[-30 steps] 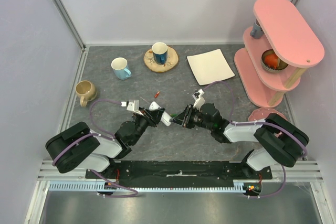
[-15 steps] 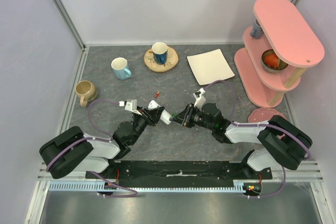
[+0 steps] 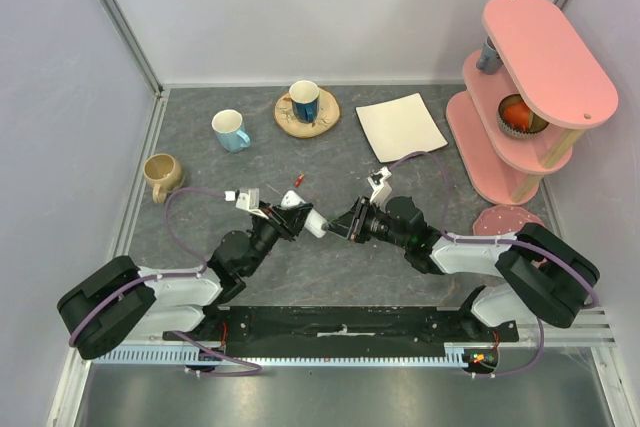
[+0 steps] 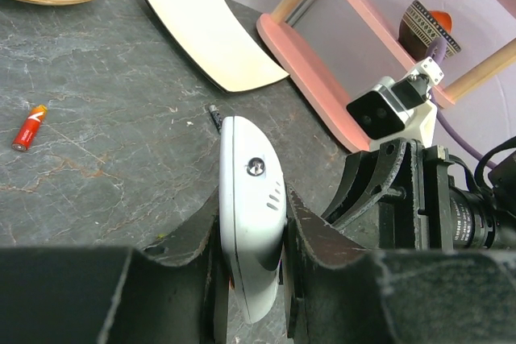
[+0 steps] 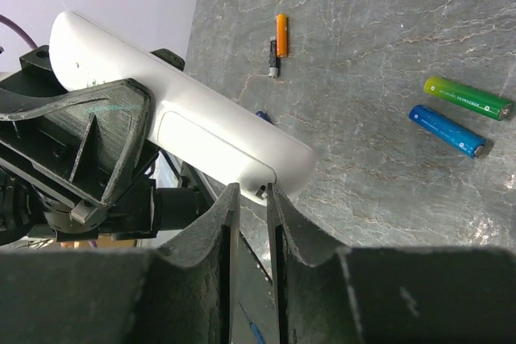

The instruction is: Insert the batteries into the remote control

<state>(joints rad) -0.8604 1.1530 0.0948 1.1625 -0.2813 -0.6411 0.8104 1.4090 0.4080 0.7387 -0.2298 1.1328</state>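
Observation:
My left gripper (image 3: 290, 215) is shut on the white remote control (image 3: 314, 226) and holds it above the table at the middle. In the left wrist view the remote (image 4: 250, 199) stands on edge between the fingers (image 4: 310, 235). My right gripper (image 3: 345, 226) faces it from the right. In the right wrist view its fingers (image 5: 222, 223) are nearly together, and the gripper (image 5: 250, 192) touches the remote's (image 5: 177, 110) lower end by the back cover. A red-orange battery (image 5: 280, 35), a green battery (image 5: 468, 97) and a blue battery (image 5: 446, 130) lie on the table.
A small dark piece (image 5: 274, 62) lies by the red-orange battery (image 3: 298, 180). A square white plate (image 3: 400, 125), a pink tiered shelf (image 3: 540, 57), a tan mug (image 3: 160, 175), a light blue mug (image 3: 231, 130) and a blue mug on a wooden coaster (image 3: 307, 112) stand at the back.
The left arm's shoulder and elbow have swung down and to the left. The remote has stayed held between the two grippers and has hardly shifted.

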